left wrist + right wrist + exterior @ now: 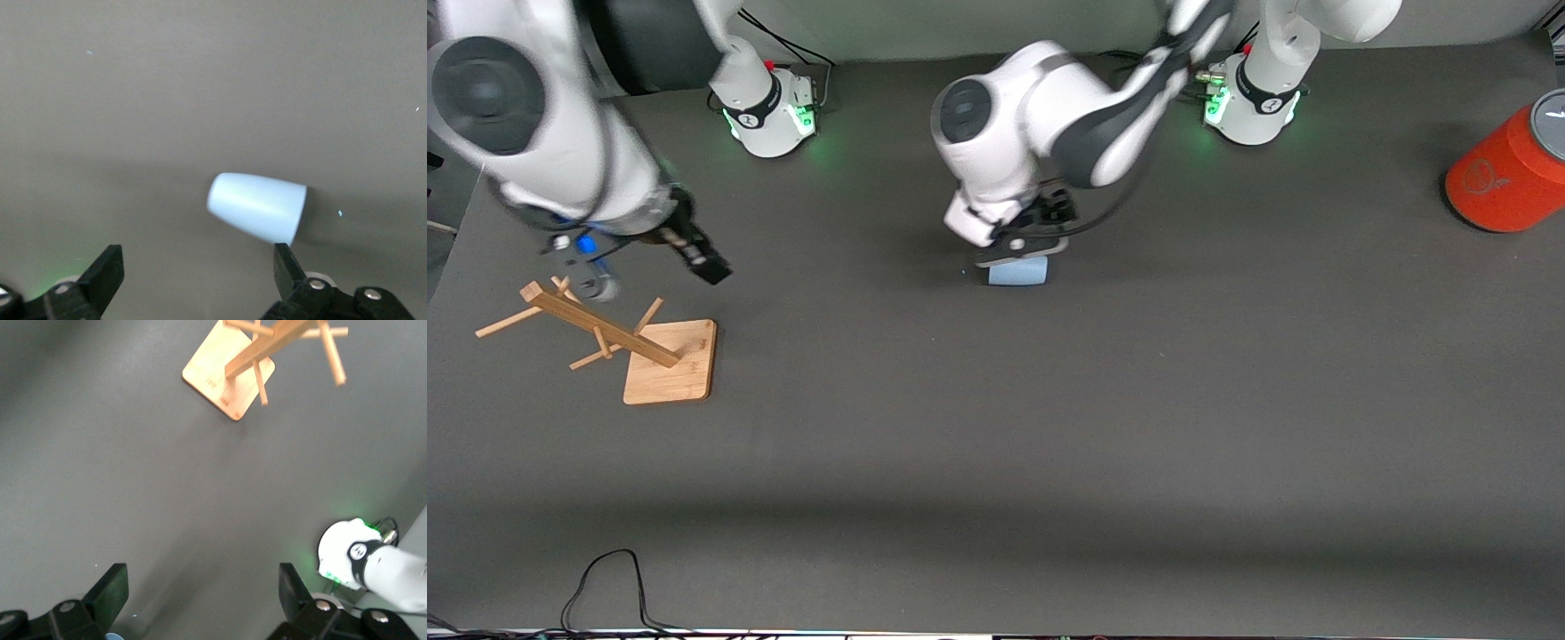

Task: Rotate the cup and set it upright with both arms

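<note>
The light, smooth, slippery cup (257, 206) is lying sideways on the counter (1049, 444); the left hand (193, 277), released, is hovering over it, best gripping mid-wall. The right hand (200, 600), released, is waiting over the counter near the wooden rack (605, 333).

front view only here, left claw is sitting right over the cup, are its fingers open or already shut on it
Observer: Open. In the left wrist view the left claw has both fingers spread wide, and the cup lies in front of them, untouched.
Operator: is the cup standing or tipped
Observer: Tipped. It lies on its side on the table, and the side wall shows its taper from one end to the other.
Operator: and the right claw, cant see its fingers
Observer: The right claw is open too and holds nothing. Its wrist view looks down on bare table, with the wooden rack farther off.
</note>
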Controlling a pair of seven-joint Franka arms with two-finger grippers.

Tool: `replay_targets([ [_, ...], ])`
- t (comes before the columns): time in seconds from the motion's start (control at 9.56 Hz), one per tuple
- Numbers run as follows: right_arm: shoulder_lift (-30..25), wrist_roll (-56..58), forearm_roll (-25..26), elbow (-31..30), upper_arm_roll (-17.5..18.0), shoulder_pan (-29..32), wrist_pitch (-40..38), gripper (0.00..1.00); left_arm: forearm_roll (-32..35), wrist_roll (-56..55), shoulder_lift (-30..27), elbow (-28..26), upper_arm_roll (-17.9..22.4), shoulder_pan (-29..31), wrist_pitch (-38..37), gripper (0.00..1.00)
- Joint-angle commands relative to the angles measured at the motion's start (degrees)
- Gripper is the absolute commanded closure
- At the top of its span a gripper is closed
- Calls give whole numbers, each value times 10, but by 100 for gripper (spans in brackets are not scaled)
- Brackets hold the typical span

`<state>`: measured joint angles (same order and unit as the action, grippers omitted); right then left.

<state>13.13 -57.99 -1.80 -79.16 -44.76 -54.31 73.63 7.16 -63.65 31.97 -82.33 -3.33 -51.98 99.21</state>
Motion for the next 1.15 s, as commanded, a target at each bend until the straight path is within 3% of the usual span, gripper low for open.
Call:
replay_targets([
  [0.0, -44, 129, -2, -31, 45, 95, 14, 0, 49, -46, 96, 68, 12, -56, 0, 0],
  [0.21, -78, 202, 5, -57, 162, 237, 36, 0, 74, -52, 132, 67, 12, -78, 4, 0],
  [0.31, -93, 250, 5, -74, 201, 290, 54, 0, 78, -51, 141, 67, 12, -83, 4, 0],
  [0.63, -116, 368, 6, -101, 367, 483, 84, 0, 91, -46, 145, 68, 17, -83, -1, 38],
  [0.94, -130, 533, 12, -135, 434, 576, 158, 0, 94, -47, 145, 66, 17, -83, -8, 95],
  [1.05, -140, 565, 12, -148, 448, 590, 183, 0, 89, -46, 143, 67, 17, -81, -9, 100],
])
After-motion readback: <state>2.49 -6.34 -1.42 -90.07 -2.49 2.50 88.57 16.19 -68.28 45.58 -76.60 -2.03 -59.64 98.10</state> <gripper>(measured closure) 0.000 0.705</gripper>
